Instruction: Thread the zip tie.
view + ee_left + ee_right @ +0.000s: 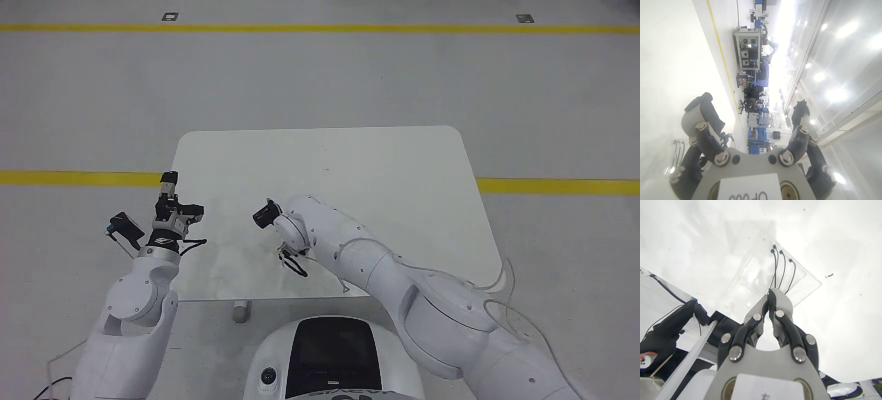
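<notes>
In the tray [757,275] the zip ties [784,265] lie lengthwise away from the closed right gripper [769,297] at their tails; the open left gripper [753,101] is farther off.

Industrial lab, equipment racks [748,50], yellow floor lines [320,28]

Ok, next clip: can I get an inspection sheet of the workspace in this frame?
Surface: white table, rounded corners.
Job's things: four black zip ties lying in a clear tray.
Clutter: a small brown scrap on the table.
Grippers: left gripper open, fingers empty, at the table's edge; right gripper shut over the tie tails, grip unconfirmed.
Cables: black cable looped at the right arm's wrist.
Surroundings: yellow floor lines, equipment racks.
</notes>
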`<action>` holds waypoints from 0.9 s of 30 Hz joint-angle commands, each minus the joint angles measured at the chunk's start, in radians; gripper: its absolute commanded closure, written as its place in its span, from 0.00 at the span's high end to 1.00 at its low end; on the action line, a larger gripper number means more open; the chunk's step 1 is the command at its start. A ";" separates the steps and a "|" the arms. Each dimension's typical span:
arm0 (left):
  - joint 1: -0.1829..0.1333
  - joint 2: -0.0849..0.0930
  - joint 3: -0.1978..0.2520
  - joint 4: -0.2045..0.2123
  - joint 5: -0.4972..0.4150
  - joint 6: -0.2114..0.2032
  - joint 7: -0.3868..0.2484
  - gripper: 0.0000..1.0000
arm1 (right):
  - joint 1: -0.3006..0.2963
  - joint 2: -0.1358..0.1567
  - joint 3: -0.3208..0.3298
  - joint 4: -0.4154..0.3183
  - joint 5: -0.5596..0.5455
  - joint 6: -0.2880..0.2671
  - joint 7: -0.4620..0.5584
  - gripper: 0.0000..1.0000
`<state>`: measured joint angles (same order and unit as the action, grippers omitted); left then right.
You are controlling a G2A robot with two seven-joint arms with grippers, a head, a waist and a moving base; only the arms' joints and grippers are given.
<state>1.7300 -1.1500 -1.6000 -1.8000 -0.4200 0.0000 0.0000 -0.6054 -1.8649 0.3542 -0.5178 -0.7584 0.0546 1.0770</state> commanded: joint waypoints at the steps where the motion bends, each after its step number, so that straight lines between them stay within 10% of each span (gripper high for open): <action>1: 0.000 0.000 0.000 0.000 0.000 0.000 0.000 1.00 | 0.001 -0.003 0.002 0.012 -0.001 -0.004 0.006 0.00; 20: 0.000 0.000 0.000 0.000 0.000 0.000 0.000 1.00 | -0.012 -0.011 0.026 0.042 -0.057 0.005 -0.041 0.01; 27: 0.000 0.000 0.000 0.000 0.000 0.000 0.000 1.00 | -0.026 -0.013 0.033 0.043 -0.076 -0.015 -0.064 0.18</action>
<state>1.7300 -1.1500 -1.6000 -1.8000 -0.4200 0.0000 0.0000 -0.6309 -1.8773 0.3858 -0.4768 -0.8335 0.0418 1.0134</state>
